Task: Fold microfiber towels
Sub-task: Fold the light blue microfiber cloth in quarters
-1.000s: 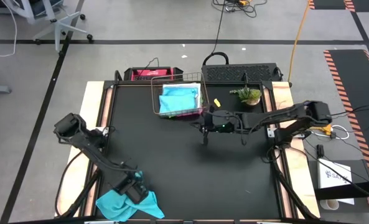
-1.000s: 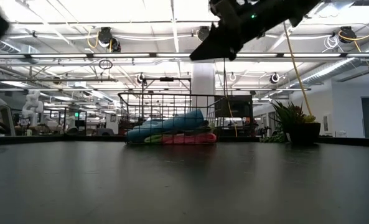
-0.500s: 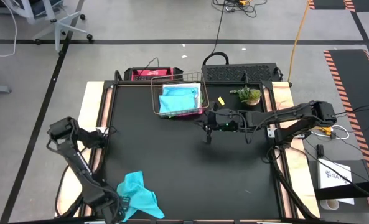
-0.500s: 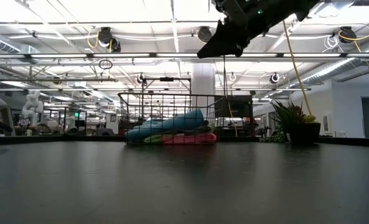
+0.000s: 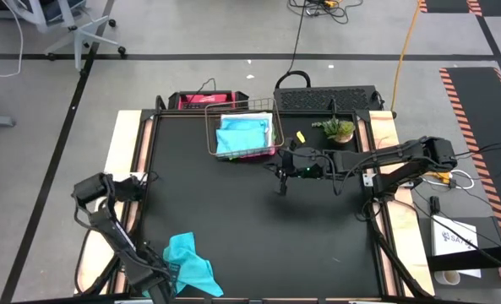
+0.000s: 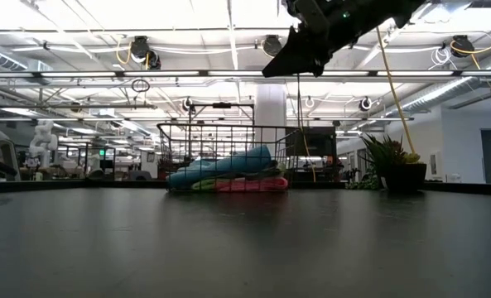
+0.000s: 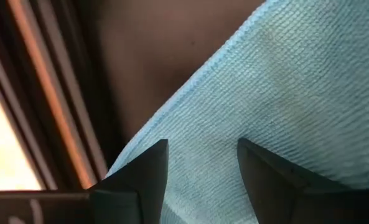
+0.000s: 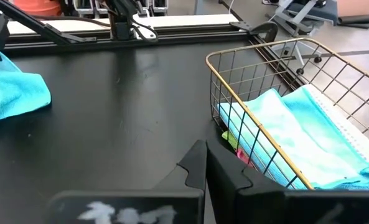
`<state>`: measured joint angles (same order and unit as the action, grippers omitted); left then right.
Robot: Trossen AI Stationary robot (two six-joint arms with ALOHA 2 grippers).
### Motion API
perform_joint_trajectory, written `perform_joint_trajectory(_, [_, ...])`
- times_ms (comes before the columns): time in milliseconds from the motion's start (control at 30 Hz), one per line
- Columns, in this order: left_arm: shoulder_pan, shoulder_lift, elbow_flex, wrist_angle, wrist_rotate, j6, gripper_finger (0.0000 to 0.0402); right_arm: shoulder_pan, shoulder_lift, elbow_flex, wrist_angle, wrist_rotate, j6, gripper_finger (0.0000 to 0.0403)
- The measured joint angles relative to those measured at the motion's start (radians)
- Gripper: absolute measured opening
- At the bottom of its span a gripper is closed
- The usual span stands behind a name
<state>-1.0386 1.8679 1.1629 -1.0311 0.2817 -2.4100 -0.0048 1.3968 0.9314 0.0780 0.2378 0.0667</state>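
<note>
A turquoise towel [image 5: 191, 266] lies crumpled on the black table near its near left corner; it also shows in the left wrist view [image 7: 284, 81] and in the right wrist view [image 8: 10, 93]. My left gripper [image 5: 164, 277] is open, and its fingers [image 7: 140, 180] stand over the towel's left edge. A copper wire basket [image 5: 212, 135] at the far middle holds a stack of towels with a turquoise one [image 5: 243, 133] on top and pink [image 6: 253, 185] and lime green [image 6: 202, 185] ones below. My right gripper [image 5: 280, 177] is shut and empty, raised above the table just right of the basket [image 8: 246, 106]. My left gripper has its two open fingers on either side of a stretch of the turquoise towel near its hemmed edge [image 7: 172, 106], coming at it from above. I cannot tell whether the fingertips touch the cloth.
A small potted plant [image 5: 336, 129] stands at the far right, also in the low view [image 6: 394, 161]. A red case [image 5: 201, 100] and a black case [image 5: 326, 99] lie behind the far edge. The table's middle [image 5: 250, 219] is bare black mat.
My left gripper has gone from on top of the turquoise towel toward the table's near left corner. The towel's left part has been drawn in, so it lies narrower and more bunched. My right gripper has shifted slightly to the right.
</note>
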Motion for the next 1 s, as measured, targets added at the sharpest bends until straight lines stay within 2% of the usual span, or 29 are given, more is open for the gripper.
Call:
perform_joint_trajectory(267, [0.022,0.050,0.006,0.022,-0.024,0.034,0.0185,0.000,0.000,0.000,0.014,0.000,0.000,0.0000])
perform_joint_trajectory(367, [0.026,0.051,0.005,0.032,-0.037,0.051,0.0138,0.001,0.000,0.000,0.023,0.000,0.000,0.0000])
perform_joint_trajectory(533, [0.026,0.053,0.005,0.062,-0.088,0.071,0.0018,0.007,0.000,0.000,0.023,-0.001,0.000,0.0000])
perform_joint_trajectory(733, [0.040,0.053,0.004,0.055,-0.109,0.075,0.0004,0.016,0.000,0.000,0.023,-0.002,-0.002,0.0000])
perform_joint_trajectory(867, [0.088,0.053,0.003,0.040,-0.235,0.107,0.0006,0.021,0.000,0.000,0.023,-0.003,-0.005,0.0000])
perform_joint_trajectory(1000, [0.183,0.055,0.003,0.039,-0.372,0.225,0.0003,0.023,0.000,0.000,0.022,-0.003,-0.004,0.0000])
